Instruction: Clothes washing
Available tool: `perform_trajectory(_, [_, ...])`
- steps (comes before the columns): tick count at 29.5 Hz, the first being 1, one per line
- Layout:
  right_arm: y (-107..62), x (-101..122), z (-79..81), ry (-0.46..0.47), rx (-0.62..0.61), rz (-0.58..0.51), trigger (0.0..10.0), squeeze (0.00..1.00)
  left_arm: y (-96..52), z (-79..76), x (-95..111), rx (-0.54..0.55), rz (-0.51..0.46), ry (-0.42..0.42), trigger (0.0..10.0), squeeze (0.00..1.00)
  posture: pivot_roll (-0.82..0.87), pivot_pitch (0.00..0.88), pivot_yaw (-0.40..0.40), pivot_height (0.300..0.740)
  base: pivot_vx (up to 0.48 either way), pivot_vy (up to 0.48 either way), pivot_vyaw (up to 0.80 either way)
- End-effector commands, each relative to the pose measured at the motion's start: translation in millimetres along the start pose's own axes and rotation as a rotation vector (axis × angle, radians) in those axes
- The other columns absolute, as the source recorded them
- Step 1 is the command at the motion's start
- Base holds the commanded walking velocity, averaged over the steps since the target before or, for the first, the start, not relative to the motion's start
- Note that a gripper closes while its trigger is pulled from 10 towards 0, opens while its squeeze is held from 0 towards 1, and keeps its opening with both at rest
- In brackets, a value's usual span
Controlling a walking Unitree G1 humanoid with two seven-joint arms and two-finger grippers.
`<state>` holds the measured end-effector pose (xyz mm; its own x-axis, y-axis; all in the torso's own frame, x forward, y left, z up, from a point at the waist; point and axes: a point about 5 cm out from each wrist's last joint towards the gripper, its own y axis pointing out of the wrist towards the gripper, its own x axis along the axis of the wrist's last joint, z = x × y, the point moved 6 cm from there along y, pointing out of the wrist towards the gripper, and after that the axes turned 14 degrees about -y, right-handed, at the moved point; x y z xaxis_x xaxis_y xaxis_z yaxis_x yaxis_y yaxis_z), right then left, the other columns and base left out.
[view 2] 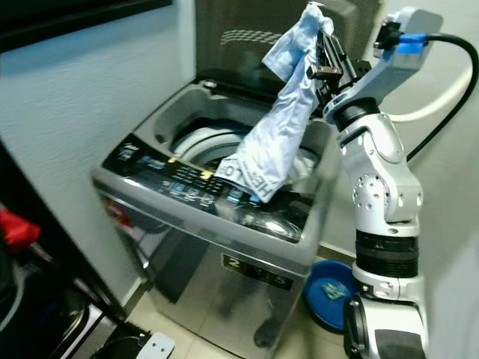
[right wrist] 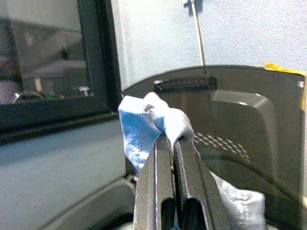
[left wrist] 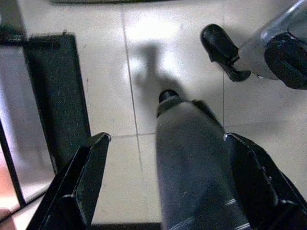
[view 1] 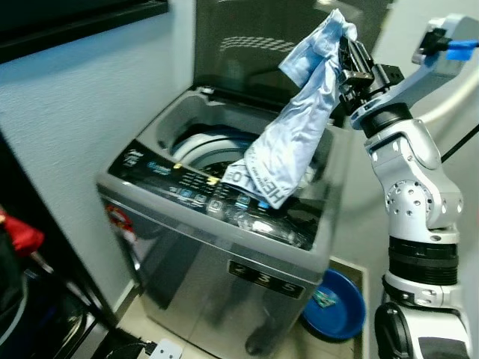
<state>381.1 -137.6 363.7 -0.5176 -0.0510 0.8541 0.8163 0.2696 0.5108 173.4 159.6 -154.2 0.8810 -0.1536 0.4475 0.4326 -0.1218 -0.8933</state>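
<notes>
A light blue garment (view 1: 292, 142) is held high above the open top-loading washing machine (view 1: 224, 247) by the right end effector (view 1: 346, 46). Its two black fingers (right wrist: 165, 187) are pressed nearly together, with a bunched fold of the cloth pinched between them, as is seen in the right wrist view. The garment hangs down from that grip over the right part of the tub opening (view 1: 206, 146), and its lower hem, printed with dark letters, is draped on the control panel (view 1: 217, 198) at the near edge of the machine. The lid (view 1: 284, 45) is raised upright against the far wall. A white drum rim is seen inside the tub, left of the hanging cloth.

A blue basin (view 1: 337, 303) is set on the tiled floor to the right of the machine, beside the robot's right arm. A red item (view 1: 19, 232) is seen at the far left edge.

The left end effector (left wrist: 168, 191) is pointed down at the tiled floor (left wrist: 177, 57); its fingers are spread wide apart and nothing is held between them.
</notes>
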Motion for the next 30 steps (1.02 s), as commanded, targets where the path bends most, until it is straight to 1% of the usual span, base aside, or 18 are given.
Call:
perform_trajectory(1, [-0.6,-9,1.8,-0.017,0.006,0.038,10.0,0.0,-0.6,0.2,-7,-0.001,0.023,-0.007,10.0,0.0,0.04,0.018,-0.04,0.74,0.0,0.0,-0.79])
perform_trajectory(6, [-0.9,-13,6.2,-0.037,0.025,0.053,10.0,0.0,-0.6,0.2,-6,-0.003,0.021,-0.008,10.0,0.0,0.04,0.019,-0.036,0.74,0.0,0.0,-0.63])
perform_trajectory(8, [-3.2,-23,7.7,-0.084,0.034,0.094,10.0,0.0,-0.6,-0.1,-6,-0.007,0.024,-0.01,10.0,0.0,0.04,0.021,-0.036,0.74,0.0,0.0,0.0])
perform_trajectory(10, [-4.1,-26,8.5,-0.095,0.039,0.106,10.0,0.0,-0.6,0.0,-7,-0.008,0.026,-0.008,10.0,0.0,0.04,0.02,-0.035,0.74,0.124,0.0,0.0])
perform_trajectory(22, [-5.2,-29,16.5,-0.103,0.074,0.113,10.0,0.0,-1.1,0.4,-10,-0.006,0.033,-0.003,10.0,0.0,0.04,0.026,-0.035,0.74,0.274,0.0,0.0])
perform_trajectory(24, [-4.8,-28,23.2,-0.094,0.105,0.099,10.0,0.0,-1.3,1.1,-12,-0.001,0.036,-0.002,10.0,0.0,0.04,0.027,-0.036,0.74,0.272,0.0,0.0])
perform_trajectory(25, [-4.8,-28,23.2,-0.094,0.105,0.099,10.0,0.0,-1.3,1.1,-12,-0.001,0.036,-0.002,10.0,0.0,0.04,0.027,-0.036,0.74,0.27,0.0,0.0])
perform_trajectory(27, [-4.3,-24,32.9,-0.088,0.147,0.076,10.0,0.0,-1.5,1.2,-12,-0.001,0.035,-0.009,10.0,0.0,0.05,0.027,-0.037,0.74,0.266,0.0,0.0])
perform_trajectory(28, [-4.3,-24,32.9,-0.088,0.147,0.076,10.0,0.0,-1.5,1.2,-12,-0.001,0.035,-0.009,10.0,0.0,0.05,0.027,-0.037,0.74,0.262,0.0,0.0])
perform_trajectory(30, [-3.4,-22,39.8,-0.088,0.175,0.063,10.0,0.0,-1.5,0.6,-12,-0.003,0.03,-0.035,10.0,0.0,0.05,0.026,-0.042,0.74,0.0,0.0,0.0])
